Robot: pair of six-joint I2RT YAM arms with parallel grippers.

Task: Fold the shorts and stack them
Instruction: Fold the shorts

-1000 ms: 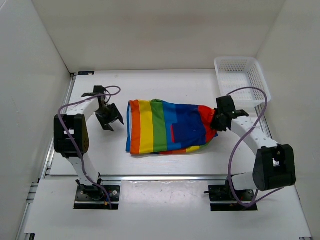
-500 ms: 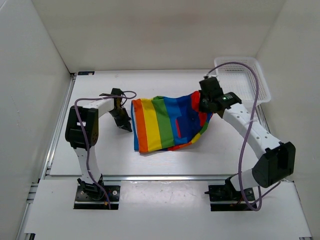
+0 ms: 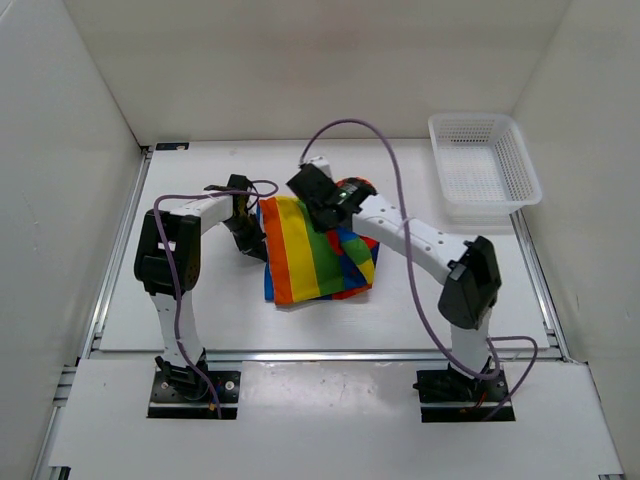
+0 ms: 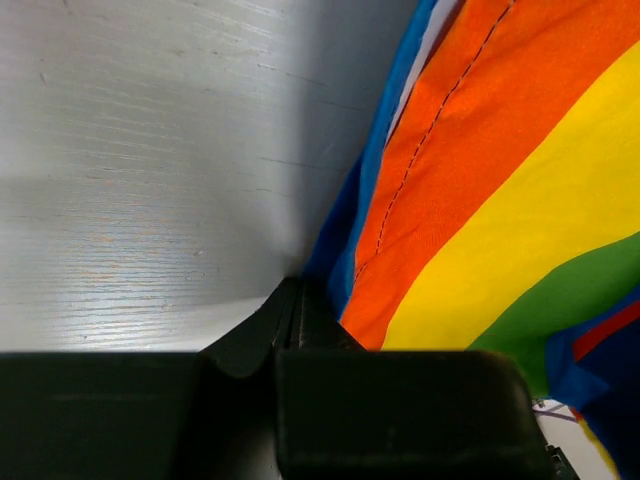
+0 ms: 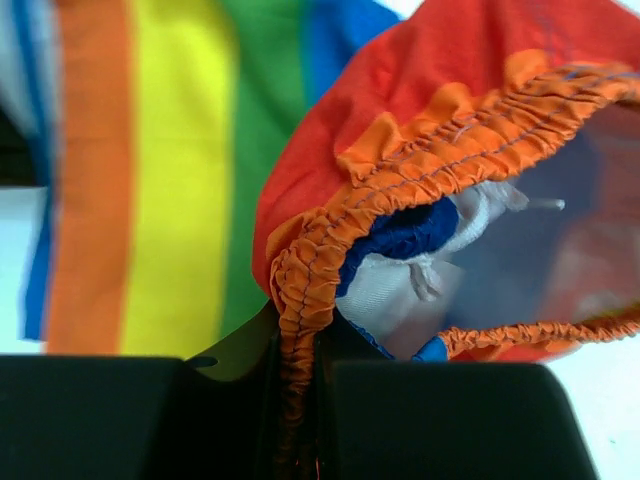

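The rainbow-striped shorts (image 3: 312, 262) lie at mid table, with their right end lifted and carried over toward the left. My right gripper (image 3: 322, 208) hangs above their upper left part, shut on the orange elastic waistband (image 5: 400, 190), which runs down between its jaws (image 5: 298, 345). White lining and a drawstring show inside the waist opening. My left gripper (image 3: 250, 232) is shut at the shorts' left edge. In the left wrist view its closed tips (image 4: 298, 292) rest on the table against the blue hem (image 4: 360, 220). No cloth shows between them.
A white plastic mesh basket (image 3: 484, 165) stands at the table's back right corner. White walls enclose the table on three sides. The right arm reaches diagonally across the table's middle, its purple cable arching above it.
My right gripper swept from the right side to the upper left, carrying the waistband end over the shorts. My left gripper shut and moved in against the shorts' left edge.
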